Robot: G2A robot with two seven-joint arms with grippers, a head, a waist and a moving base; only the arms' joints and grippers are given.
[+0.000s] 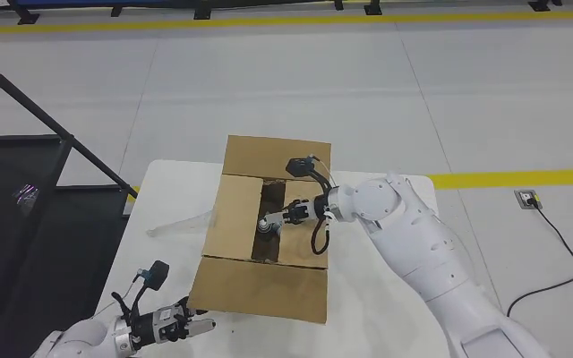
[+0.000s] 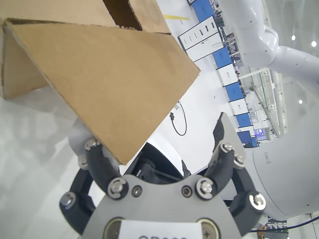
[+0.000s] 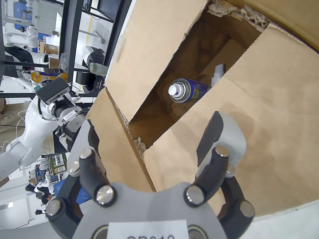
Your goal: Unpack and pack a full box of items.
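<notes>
We see a plain brown cardboard box and a white table. We make out a blue spray can with a white nozzle and a silver rim, and a white bottle (its lower part is hidden). The left gripper and right gripper are black and grey, with silver screws.

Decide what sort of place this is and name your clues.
Probably a robot testing hall or lab: a wide pale floor marked with a yellow line, rows of blue-and-white cabinets, and another white robot in the background.
</notes>
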